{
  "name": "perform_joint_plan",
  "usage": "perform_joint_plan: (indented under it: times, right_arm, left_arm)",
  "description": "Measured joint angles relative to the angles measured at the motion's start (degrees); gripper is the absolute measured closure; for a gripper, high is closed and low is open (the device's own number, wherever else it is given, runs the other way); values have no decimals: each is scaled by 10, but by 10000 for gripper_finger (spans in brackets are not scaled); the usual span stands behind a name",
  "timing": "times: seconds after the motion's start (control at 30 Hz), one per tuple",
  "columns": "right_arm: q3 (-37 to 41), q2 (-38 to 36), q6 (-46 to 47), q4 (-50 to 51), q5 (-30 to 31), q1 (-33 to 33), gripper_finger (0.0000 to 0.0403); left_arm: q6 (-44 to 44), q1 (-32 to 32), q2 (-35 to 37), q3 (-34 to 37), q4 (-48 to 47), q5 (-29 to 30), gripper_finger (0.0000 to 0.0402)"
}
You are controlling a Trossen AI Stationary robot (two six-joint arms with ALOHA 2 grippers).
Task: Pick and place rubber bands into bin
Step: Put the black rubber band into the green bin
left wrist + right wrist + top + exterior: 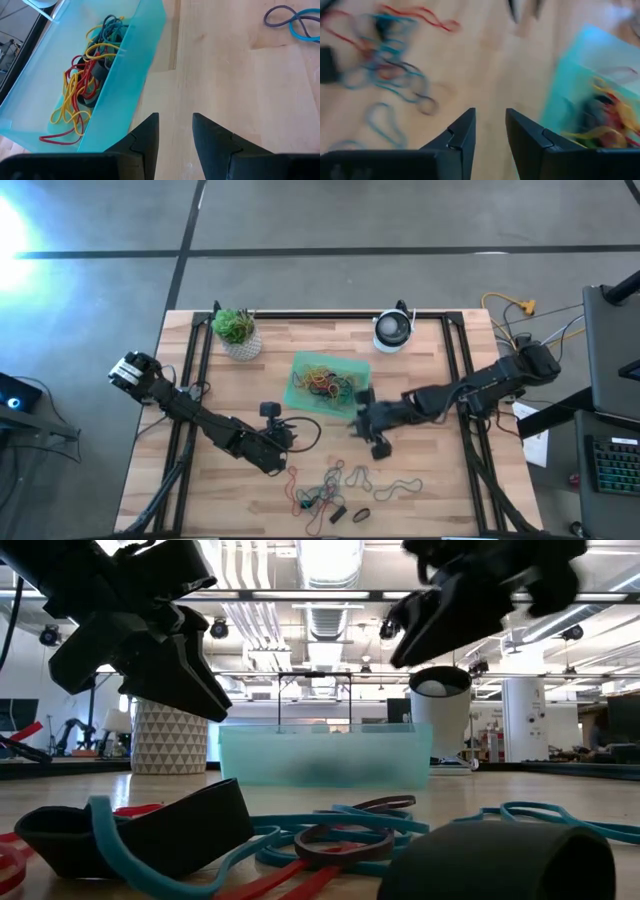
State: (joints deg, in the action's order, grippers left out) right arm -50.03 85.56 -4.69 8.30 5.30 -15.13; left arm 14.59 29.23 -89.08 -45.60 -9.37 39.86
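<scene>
The bin, a shallow translucent green tray, stands on the table's middle with several red, yellow, green and dark rubber bands lying inside. More rubber bands lie loose on the wood near the front edge. My left gripper hovers open over bare wood beside the bin's near left corner. My right gripper is open above the table between the bin and the loose bands. Nothing sits between either pair of fingers.
A small white pot with a green plant stands at the far left. A round white and dark device sits at the far right. A black frame runs along the table's edges. Bare wood lies between the bin and the loose bands.
</scene>
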Motion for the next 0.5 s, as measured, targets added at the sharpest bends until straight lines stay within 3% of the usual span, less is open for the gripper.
perform_joint_plan:
  times: [0.1,0.5]
  right_arm:
    - [15,0,16,-41,-1,-34,308]
    - [25,0,52,-61,9,-93,332]
  left_arm:
    - [-5,0,0,0,15,-31,299]
    - [-29,3,0,-2,95,-306,299]
